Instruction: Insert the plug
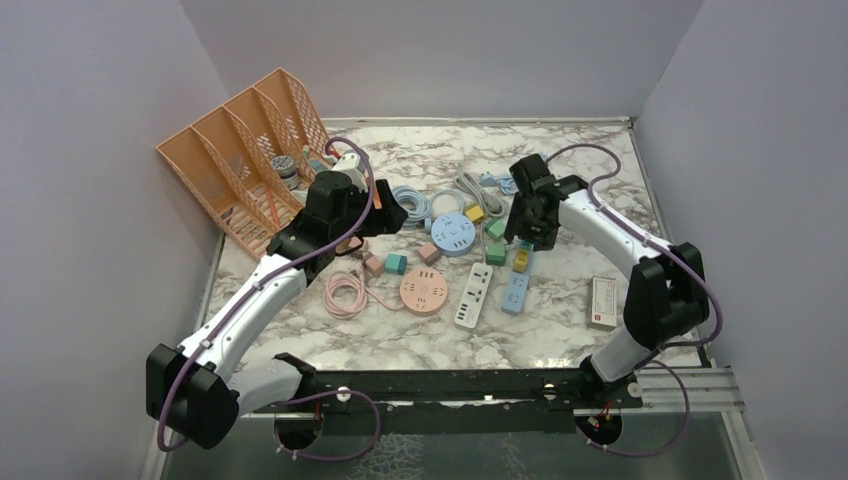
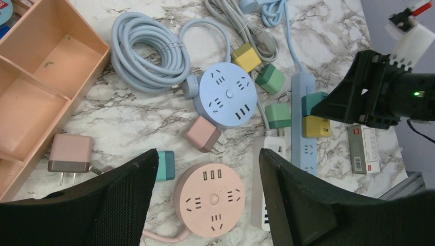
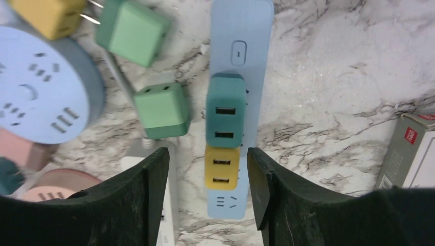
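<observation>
A blue power strip lies on the marble table with a teal plug and a yellow plug seated in it. My right gripper hovers open above them, empty, with the yellow plug between its jaws in view. The strip also shows in the top view. My left gripper is open and empty above a pink round socket. Loose plugs lie around: a pink one, a teal one, two green ones and a yellow one.
A blue round socket with a coiled blue cable, a white power strip, a brown-pink adapter, an orange file rack at the back left, and a small white box at the right.
</observation>
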Robot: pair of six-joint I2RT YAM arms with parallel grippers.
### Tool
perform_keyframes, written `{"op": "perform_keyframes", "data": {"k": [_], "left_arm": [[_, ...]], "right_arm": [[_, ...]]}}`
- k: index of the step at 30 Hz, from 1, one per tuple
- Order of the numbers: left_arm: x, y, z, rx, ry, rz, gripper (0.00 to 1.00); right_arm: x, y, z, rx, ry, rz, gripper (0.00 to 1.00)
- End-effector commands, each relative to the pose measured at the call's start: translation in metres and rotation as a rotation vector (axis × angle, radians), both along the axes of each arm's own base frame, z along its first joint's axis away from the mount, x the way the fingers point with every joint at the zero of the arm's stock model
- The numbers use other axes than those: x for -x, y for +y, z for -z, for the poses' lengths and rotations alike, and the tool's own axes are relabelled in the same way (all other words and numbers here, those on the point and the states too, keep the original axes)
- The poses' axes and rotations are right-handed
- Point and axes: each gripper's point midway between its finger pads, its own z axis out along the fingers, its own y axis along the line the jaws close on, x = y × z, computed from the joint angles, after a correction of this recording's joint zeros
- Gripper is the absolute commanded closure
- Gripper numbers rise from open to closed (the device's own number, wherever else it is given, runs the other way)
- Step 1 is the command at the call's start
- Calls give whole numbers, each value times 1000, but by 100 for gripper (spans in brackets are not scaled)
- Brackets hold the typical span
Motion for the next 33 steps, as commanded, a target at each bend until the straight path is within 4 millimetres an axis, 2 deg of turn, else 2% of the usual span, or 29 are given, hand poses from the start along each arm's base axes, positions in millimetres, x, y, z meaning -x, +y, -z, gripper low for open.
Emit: {"op": "perform_keyframes", "data": {"k": [1, 4, 8, 11, 14, 18, 27, 33], "left_arm": [[-7, -7, -18, 15, -40, 17, 25], [-8, -10, -18, 27, -29, 18, 25], [-10, -10, -20, 39, -27, 8, 22], [-12, -10, -22, 44, -30, -1, 20], [-14, -11, -23, 52, -30, -8, 18], [-16, -14, -23, 60, -24, -6, 17], [-19, -19, -25, 70, -23, 11, 17], [-19, -19, -26, 59, -32, 22, 17]], "right_arm": [[-18, 6, -54, -54, -149, -38, 42], [-28, 18, -65, -88, -204, -163, 42], [-49, 35, -69, -99, -269, -364, 42], [-67, 47, -67, -89, -292, -491, 36], [-83, 53, -51, -61, -273, -556, 32], [-94, 55, -21, -31, -210, -591, 32], [-95, 46, 34, 32, -66, -608, 32], [-101, 43, 54, 74, -34, -626, 36]]}}
